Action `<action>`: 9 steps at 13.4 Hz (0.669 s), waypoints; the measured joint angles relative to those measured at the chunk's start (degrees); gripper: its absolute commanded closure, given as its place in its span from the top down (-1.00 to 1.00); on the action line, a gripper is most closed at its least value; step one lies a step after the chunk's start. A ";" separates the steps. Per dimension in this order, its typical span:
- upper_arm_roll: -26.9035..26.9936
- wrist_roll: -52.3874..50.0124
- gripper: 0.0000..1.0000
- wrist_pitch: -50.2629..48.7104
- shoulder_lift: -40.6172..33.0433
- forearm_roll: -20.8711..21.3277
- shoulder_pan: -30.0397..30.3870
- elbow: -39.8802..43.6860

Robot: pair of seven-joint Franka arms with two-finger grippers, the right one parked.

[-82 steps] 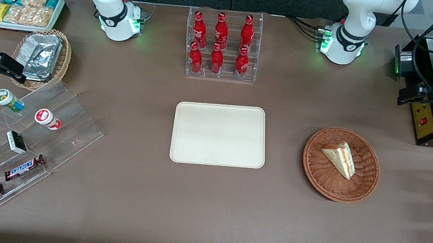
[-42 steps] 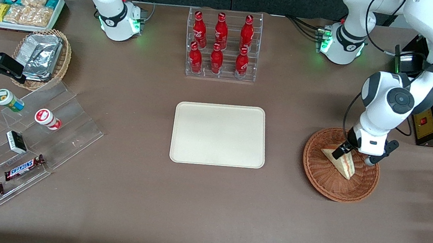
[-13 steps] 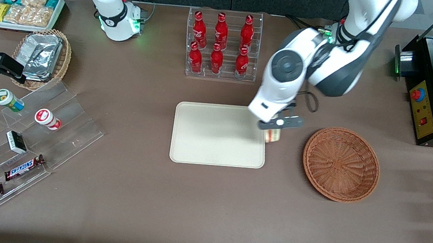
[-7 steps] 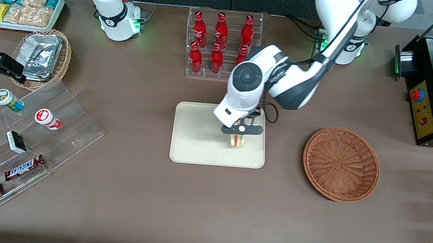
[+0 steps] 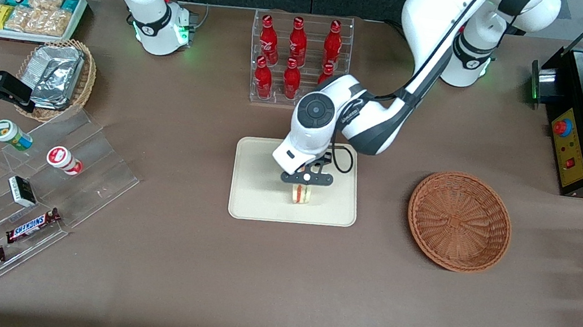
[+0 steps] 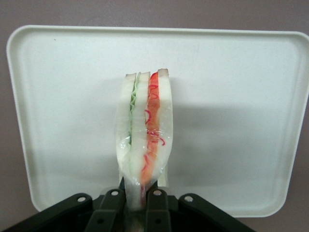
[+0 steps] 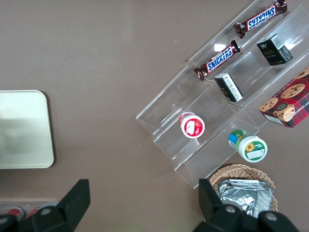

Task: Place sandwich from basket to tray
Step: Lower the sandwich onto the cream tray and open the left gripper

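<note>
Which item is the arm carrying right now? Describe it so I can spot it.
Find the cream tray at the table's middle. Above it, the gripper pinches the sandwich: a white bread wedge with red and green filling, the only food there.

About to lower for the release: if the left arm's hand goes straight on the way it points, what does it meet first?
The cream-white rectangular tray. The hand, shut on the triangular white-bread sandwich, points down at it, so the sandwich's tip would likely touch first; the remaining gap is unclear.
</note>
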 measured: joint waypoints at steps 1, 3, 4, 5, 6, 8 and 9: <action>0.00 0.00 -1.00 0.40 0.48 0.00 -0.21 0.00; 0.00 0.00 -1.00 0.83 0.89 0.00 -0.52 0.02; 0.00 0.00 -1.00 1.12 1.06 0.00 -0.76 0.02; 0.00 0.00 -1.00 1.43 1.31 0.00 -1.13 0.02; 0.00 0.00 -1.00 1.90 1.61 0.00 -1.47 0.02; 0.00 0.00 -1.00 2.72 2.17 0.00 -1.78 0.03; 0.02 0.00 -0.88 2.74 2.48 0.00 -1.78 0.03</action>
